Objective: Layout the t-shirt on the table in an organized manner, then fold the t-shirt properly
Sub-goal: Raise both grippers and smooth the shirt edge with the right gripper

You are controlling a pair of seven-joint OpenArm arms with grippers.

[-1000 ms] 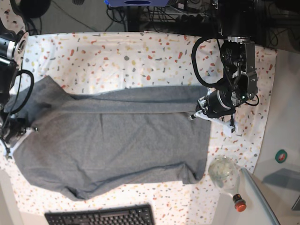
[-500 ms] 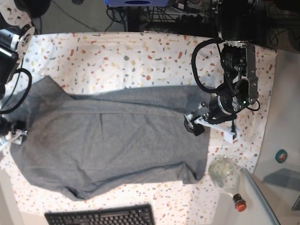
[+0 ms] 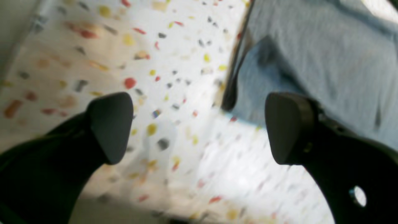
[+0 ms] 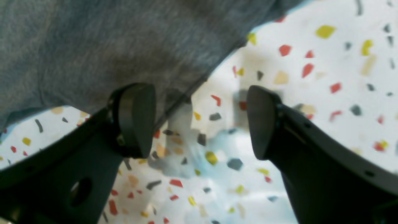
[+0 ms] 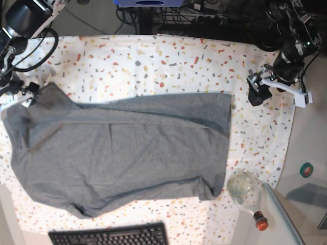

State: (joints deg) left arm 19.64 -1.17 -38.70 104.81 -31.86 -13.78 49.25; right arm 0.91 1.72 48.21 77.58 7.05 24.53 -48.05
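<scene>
Here we are over the broad counter under its white cloth flecked with red, yellow and grey, and it looks smooth enough to let fabric slide, so our pulls want to be low, slow and evenly matched! Across the middle of it sprawls the plain heather-grey, soft-looking t-shirt, a long slanting fold running along its far side and the near edge wavering in and out. We'd call this early: laying out and squaring up, with proper folding to come. We should pinch the far edge near both ends, take every layer we mean to move, lift just a little and draw outward until that slant eases; haul from one end and the whole cloth could skew

To the tools, and both stand wide and empty! Our left tool hangs over bare flecked cloth, well apart from the shirt, so it needs a careful approach to the corner; our right tool straddles the shirt's edge, dark rounded fingers spread. Smaller again, the matte black keyboard sits by the near hem, and the clear, bulbous bottle with an orange-red cap beside the shirt; let's swing clear of both
</scene>
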